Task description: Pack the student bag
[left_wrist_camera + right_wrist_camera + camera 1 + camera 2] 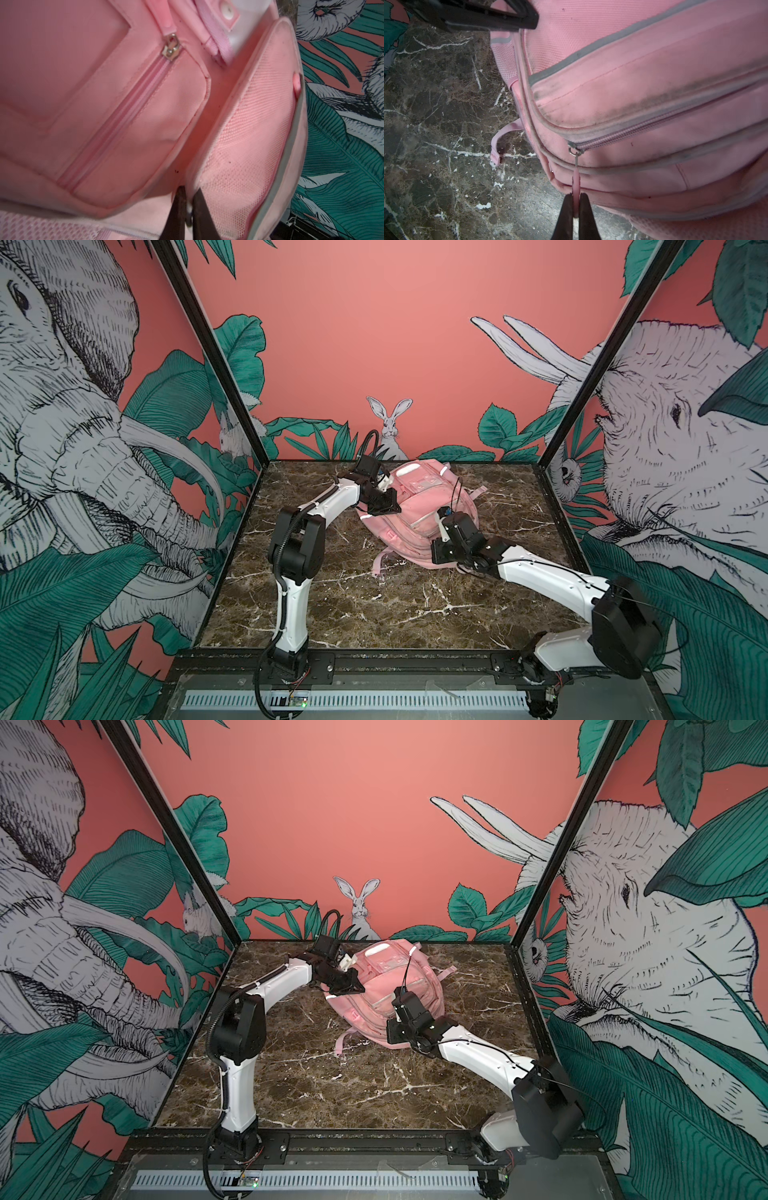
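Gripping student bag zip-pull — right end effector | left end effector closed | marble tabletop | mural walls

Metal bit between left end effector fingers too blurred to name; student bag near edge hidden under right arm in both top views

Coral-pink walls carry a jungle mural — grey elephants, a rabbit, teal leaves — joined by black corner posts. The table is dark brown marble, white-veined, with a black rail along its near edge.
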`<action>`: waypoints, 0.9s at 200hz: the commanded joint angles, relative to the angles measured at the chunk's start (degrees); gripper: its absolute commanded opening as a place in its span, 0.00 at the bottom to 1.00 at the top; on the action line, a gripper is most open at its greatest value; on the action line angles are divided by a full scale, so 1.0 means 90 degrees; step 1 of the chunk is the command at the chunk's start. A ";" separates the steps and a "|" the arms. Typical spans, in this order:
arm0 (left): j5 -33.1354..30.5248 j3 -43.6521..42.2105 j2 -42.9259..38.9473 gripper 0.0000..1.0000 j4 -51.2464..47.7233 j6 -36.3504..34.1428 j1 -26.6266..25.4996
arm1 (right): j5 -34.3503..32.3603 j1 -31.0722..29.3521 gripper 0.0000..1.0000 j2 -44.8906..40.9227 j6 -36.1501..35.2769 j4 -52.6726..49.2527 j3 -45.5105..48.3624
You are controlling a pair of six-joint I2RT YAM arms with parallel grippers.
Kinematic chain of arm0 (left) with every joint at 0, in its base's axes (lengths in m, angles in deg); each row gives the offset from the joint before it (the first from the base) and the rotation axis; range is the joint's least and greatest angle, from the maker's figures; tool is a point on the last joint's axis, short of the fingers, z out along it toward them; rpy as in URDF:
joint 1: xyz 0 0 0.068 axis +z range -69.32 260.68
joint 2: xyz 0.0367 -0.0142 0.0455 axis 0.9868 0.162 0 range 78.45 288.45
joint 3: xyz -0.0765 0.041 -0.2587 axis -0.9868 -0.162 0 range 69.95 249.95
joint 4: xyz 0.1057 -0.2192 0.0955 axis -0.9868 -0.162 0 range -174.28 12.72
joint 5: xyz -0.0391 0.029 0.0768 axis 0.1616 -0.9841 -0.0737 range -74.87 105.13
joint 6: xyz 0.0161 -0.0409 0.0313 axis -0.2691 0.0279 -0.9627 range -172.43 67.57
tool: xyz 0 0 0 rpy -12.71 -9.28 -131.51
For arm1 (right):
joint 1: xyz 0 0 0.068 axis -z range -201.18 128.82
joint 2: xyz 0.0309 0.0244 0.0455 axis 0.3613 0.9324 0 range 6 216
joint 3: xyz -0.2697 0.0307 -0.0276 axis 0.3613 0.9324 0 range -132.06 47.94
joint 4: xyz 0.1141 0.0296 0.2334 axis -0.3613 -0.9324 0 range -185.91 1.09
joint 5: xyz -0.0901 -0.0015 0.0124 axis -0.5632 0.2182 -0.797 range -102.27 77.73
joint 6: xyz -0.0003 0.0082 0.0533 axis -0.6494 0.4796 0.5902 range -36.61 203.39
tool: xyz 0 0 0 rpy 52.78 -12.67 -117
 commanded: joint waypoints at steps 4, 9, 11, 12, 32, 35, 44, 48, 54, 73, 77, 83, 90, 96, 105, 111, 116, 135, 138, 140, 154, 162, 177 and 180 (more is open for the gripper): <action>-0.1096 0.0654 0.0151 0.12 0.0689 0.0082 0.0486 | 0.0336 -0.0435 0.00 0.0314 0.0220 -0.0929 -0.0172; -0.1077 0.0737 0.0197 0.14 0.0679 0.0093 0.0488 | 0.0352 -0.0490 0.00 0.0396 0.0223 -0.0903 -0.0236; -0.1070 0.0770 0.0218 0.14 0.0677 0.0092 0.0488 | 0.0362 -0.0502 0.00 0.0422 0.0229 -0.0889 -0.0263; -0.1067 0.0783 0.0228 0.15 0.0677 0.0097 0.0488 | 0.0365 -0.0511 0.00 0.0440 0.0236 -0.0886 -0.0277; -0.0869 0.1079 0.0364 0.26 0.0638 0.0125 0.0497 | 0.0394 -0.0631 0.00 0.0756 0.0301 -0.0780 -0.0575; -0.0840 0.1094 0.0360 0.28 0.0637 0.0130 0.0491 | 0.0397 -0.0636 0.00 0.0804 0.0313 -0.0773 -0.0615; -0.0785 0.1060 0.0297 0.34 0.0628 0.0136 0.0488 | 0.0395 -0.0637 0.00 0.0911 0.0343 -0.0755 -0.0738; -0.0772 0.1014 0.0236 0.38 0.0631 0.0125 0.0487 | 0.0378 -0.0636 0.00 0.0955 0.0346 -0.0748 -0.0793; -0.0763 0.0886 0.0123 0.43 0.0646 0.0103 0.0490 | 0.0344 -0.0636 0.00 0.1005 0.0341 -0.0732 -0.0854; -0.0791 0.0203 -0.0442 0.54 0.0764 0.0044 0.0488 | 0.0238 -0.0631 0.00 0.1053 0.0329 -0.0716 -0.1016; -0.0782 -0.0009 -0.0554 0.55 0.0795 0.0043 0.0485 | 0.0218 -0.0627 0.00 0.1205 0.0315 -0.0726 -0.1050; -0.0754 -0.0305 -0.0769 0.56 0.0848 0.0038 0.0488 | 0.0209 -0.0627 0.00 0.1252 0.0308 -0.0728 -0.1093; -0.0678 -0.0664 -0.0997 0.57 0.0952 0.0082 0.0483 | 0.0222 -0.0627 0.00 0.1278 0.0293 -0.0728 -0.1118; -0.0593 -0.0957 -0.1229 0.58 0.1025 0.0120 0.0482 | 0.0224 -0.0627 0.00 0.1314 0.0268 -0.0727 -0.1130; -0.0477 -0.1430 -0.1518 0.59 0.1128 0.0164 0.0460 | 0.0223 -0.0627 0.00 0.1311 0.0231 -0.0756 -0.1117; -0.0422 -0.1718 -0.1711 0.60 0.1178 0.0195 0.0419 | 0.0219 -0.0625 0.00 0.1292 0.0194 -0.0766 -0.1104; -0.0391 -0.1934 -0.1844 0.61 0.1217 0.0206 0.0379 | 0.0215 -0.0627 0.00 0.1280 0.0172 -0.0775 -0.1092; -0.0202 -0.2484 -0.2193 0.62 0.1233 0.0240 0.0140 | 0.0163 -0.0617 0.00 0.1232 0.0064 -0.0876 -0.1029; -0.0211 -0.2529 -0.2225 0.62 0.1195 0.0239 0.0090 | 0.0155 -0.0617 0.00 0.1223 0.0051 -0.0882 -0.1030; -0.0199 -0.2552 -0.2245 0.62 0.1180 0.0243 0.0061 | 0.0151 -0.0617 0.00 0.1227 0.0044 -0.0891 -0.1027; -0.0153 -0.2664 -0.2319 0.62 0.1116 0.0283 -0.0175 | 0.0155 -0.0604 0.00 0.1183 0.0013 -0.0923 -0.0998; -0.0130 -0.2712 -0.2321 0.62 0.1138 0.0365 -0.0347 | 0.0161 -0.0608 0.00 0.1161 -0.0007 -0.0935 -0.0975; -0.0081 -0.2788 -0.2285 0.62 0.1264 0.0536 -0.0628 | 0.0125 -0.0597 0.00 0.1155 -0.0020 -0.0943 -0.0935; -0.0083 -0.2814 -0.2279 0.62 0.1286 0.0575 -0.0679 | 0.0111 -0.0597 0.00 0.1155 -0.0023 -0.0948 -0.0918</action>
